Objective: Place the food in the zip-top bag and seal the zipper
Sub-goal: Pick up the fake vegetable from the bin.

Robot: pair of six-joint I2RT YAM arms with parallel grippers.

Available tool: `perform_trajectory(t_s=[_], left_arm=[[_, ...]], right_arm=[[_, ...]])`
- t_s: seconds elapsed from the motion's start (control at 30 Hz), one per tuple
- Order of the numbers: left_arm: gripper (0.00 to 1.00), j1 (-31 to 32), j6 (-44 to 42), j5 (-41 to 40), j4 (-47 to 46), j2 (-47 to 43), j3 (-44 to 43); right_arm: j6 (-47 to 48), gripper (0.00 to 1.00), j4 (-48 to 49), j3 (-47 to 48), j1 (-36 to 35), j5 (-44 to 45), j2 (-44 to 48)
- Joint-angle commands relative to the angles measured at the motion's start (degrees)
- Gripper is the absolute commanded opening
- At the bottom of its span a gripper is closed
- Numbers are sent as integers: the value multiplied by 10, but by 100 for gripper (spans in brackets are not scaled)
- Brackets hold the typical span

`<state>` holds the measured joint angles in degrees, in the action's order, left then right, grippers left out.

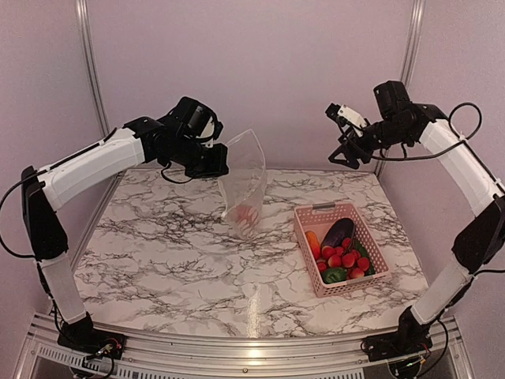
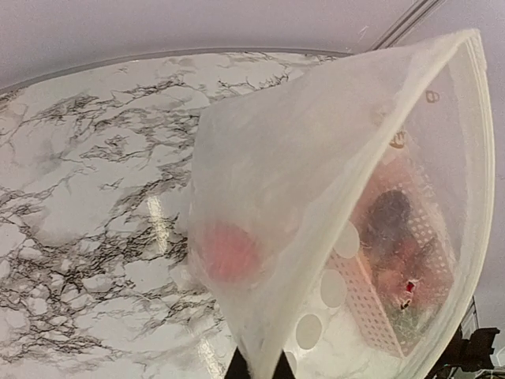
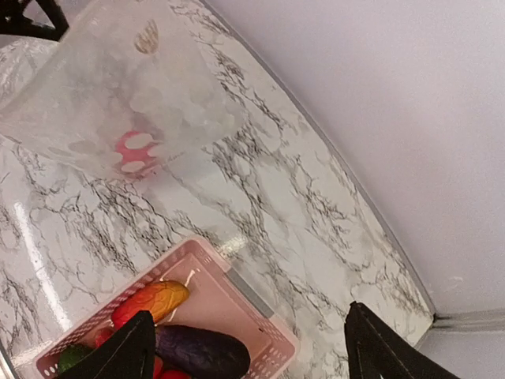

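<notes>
Zip-top bag (image 1: pixel 246 183), red round fruit (image 1: pixel 245 217) inside, hung from left gripper (image 1: pixel 218 163), jaws clamped; right gripper (image 1: pixel 346 148) wide, empty, above pink basket (image 1: pixel 303 237); risk: floppy mouth collapsing, blocking further food.

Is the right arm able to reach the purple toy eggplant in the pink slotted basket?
Probably yes: its open pincer is empty, and the eggplant lies uncovered in the basket.

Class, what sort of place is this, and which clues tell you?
Probably a robot test cell in a lab: two arms bolted to a marble-patterned table, plain walls with aluminium posts, toy food in a pink basket.
</notes>
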<state>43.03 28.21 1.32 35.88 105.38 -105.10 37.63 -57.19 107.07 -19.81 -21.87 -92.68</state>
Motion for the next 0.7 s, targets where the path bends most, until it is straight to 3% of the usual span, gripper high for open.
perform_trajectory(t_s=[0.0,0.27,0.67], left_arm=[[0,-18,-51,-45,106,-61,-49],[0,-17,-48,-1,146,-80,-19],[0,-2,-10,38,93,-10,-33]], right_arm=[[-3,77,-12,-88,109,-17,13],[-4,68,-7,-220,188,-21,32],[-61,61,25,-352,192,3,53]])
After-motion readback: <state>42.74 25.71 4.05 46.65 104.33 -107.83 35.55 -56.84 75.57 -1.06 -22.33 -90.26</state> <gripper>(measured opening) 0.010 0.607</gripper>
